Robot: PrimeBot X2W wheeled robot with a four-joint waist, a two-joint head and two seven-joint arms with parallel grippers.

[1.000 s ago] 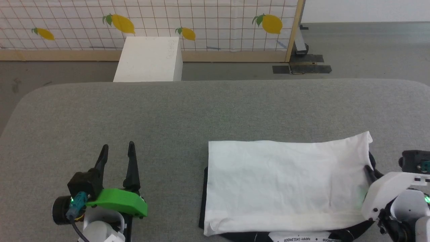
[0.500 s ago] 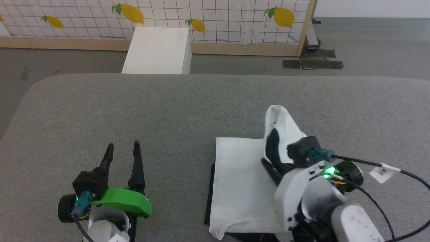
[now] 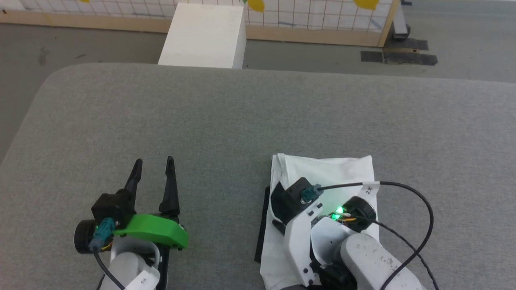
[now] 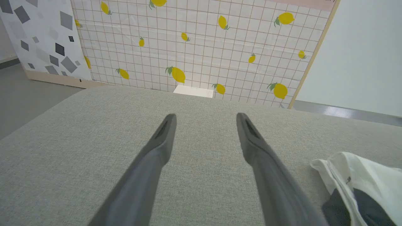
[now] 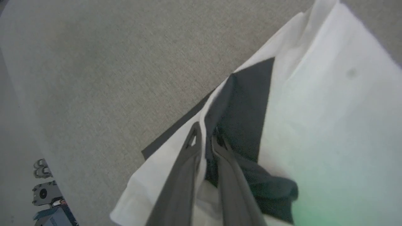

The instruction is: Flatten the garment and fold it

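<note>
Right end effector (image 5: 205,135) pinches shut on the black-and-white edge of the garment (image 3: 326,169), just carried across from the right. The wide band is now a compact packet on the near side of the desk (image 3: 242,112), so this fold looks nearly laid. My forearm (image 3: 375,262) lies over it, wrist dipped; left end effector (image 3: 154,161) waits alongside, fingers apart, empty.

The garment (image 3: 326,171) is white, with black cloth along its left edge and inside the fold. The desk (image 3: 242,112) is a flecked grey weave. The left claw (image 3: 154,161) is dark grey, with a bright green cover (image 3: 155,237) behind it. The right claw (image 5: 205,135) is dark grey too, on a white arm (image 3: 363,257). Far off stand a white box (image 3: 203,36) and a white screen (image 4: 204,47) with a thin brown grid and yellow, green-leaved lemons.
</note>
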